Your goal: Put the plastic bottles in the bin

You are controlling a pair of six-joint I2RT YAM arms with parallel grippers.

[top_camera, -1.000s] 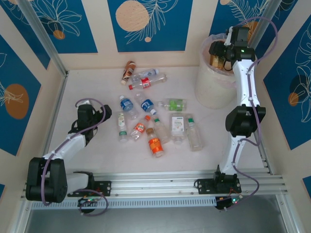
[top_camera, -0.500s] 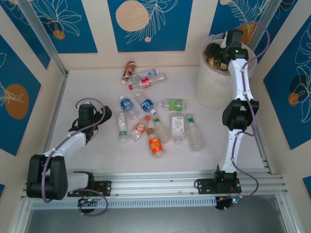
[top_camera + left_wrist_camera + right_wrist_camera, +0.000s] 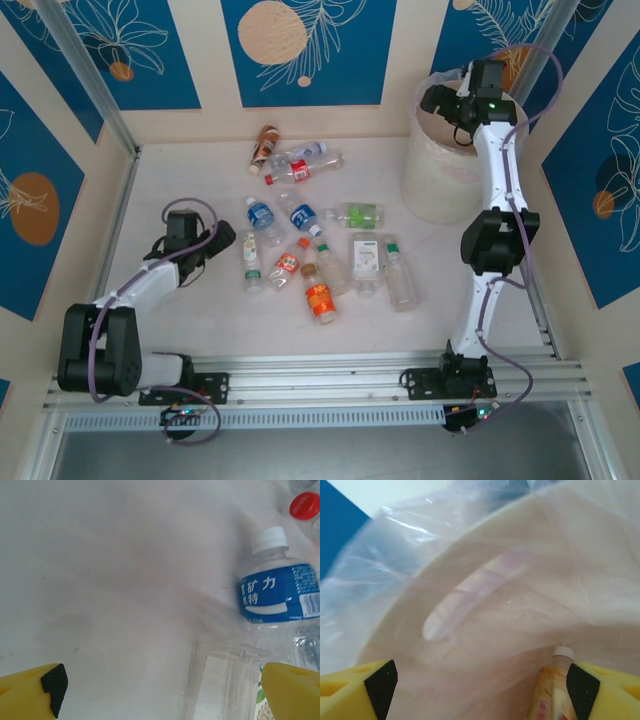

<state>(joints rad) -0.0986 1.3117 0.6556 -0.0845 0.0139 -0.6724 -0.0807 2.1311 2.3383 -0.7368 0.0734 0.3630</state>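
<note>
Several plastic bottles (image 3: 318,298) lie scattered mid-table, among them a brown one (image 3: 264,147) and a blue-labelled one (image 3: 260,215). My left gripper (image 3: 227,239) is open, low over the table just left of the pile. In the left wrist view the left gripper (image 3: 167,695) has bare table and the edge of a clear bottle (image 3: 225,685) between its fingers, with a blue-labelled bottle (image 3: 277,595) beyond. My right gripper (image 3: 434,100) is open over the bin (image 3: 440,185). In the right wrist view the right gripper (image 3: 482,685) holds nothing. A yellow-labelled bottle (image 3: 552,695) lies loose inside the bin (image 3: 485,605), beside the right finger.
The cream bin stands at the back right against the wall. Blue-panelled walls enclose the table on three sides, and a metal rail (image 3: 330,365) runs along the near edge. A red cap (image 3: 305,505) lies past the blue-labelled bottle.
My right gripper has opened over the bin and let go of the yellow-labelled bottle, which now lies inside. My left gripper has moved slightly right towards the pile, still open.
</note>
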